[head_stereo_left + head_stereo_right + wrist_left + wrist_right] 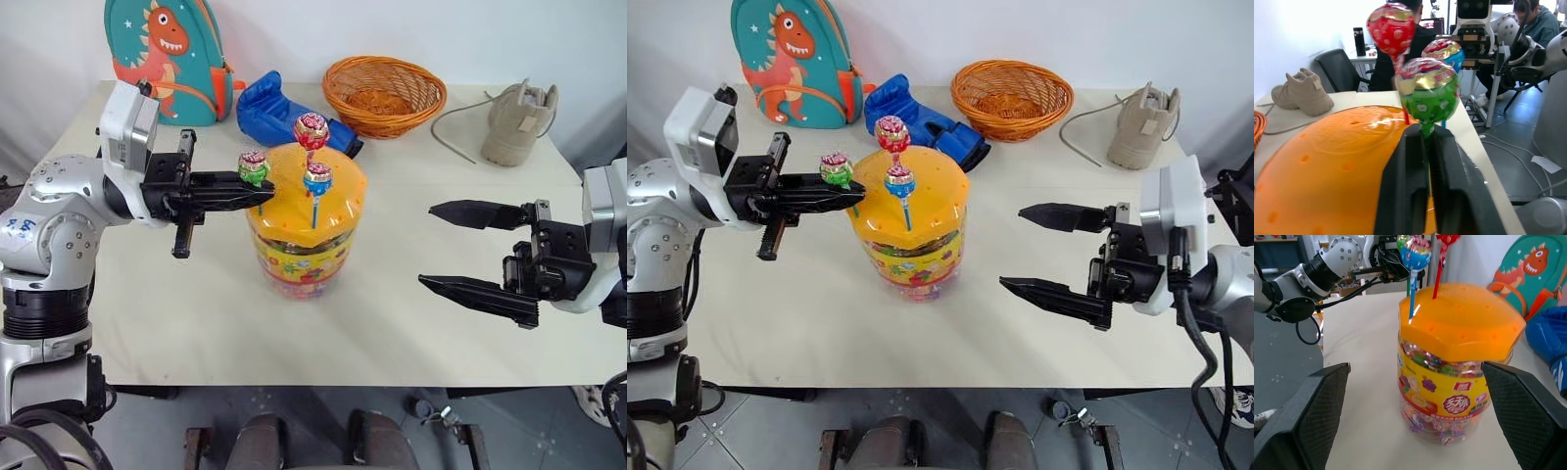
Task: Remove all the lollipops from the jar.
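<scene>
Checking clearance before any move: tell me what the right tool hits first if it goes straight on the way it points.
Most likely the jar: the open right tool points level at it across bare table, with the jar right of the midline between its fingers.

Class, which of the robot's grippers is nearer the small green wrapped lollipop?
Left. The left gripper is shut on the green wrapped lollipop just below its head; the right gripper hangs open, well off beside the jar.

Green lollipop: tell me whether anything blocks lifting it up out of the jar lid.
Nothing visible does. The left gripper is shut on the green lollipop stick, above the jar lid; the red lollipop and blue lollipop stand beside it, apart.
</scene>
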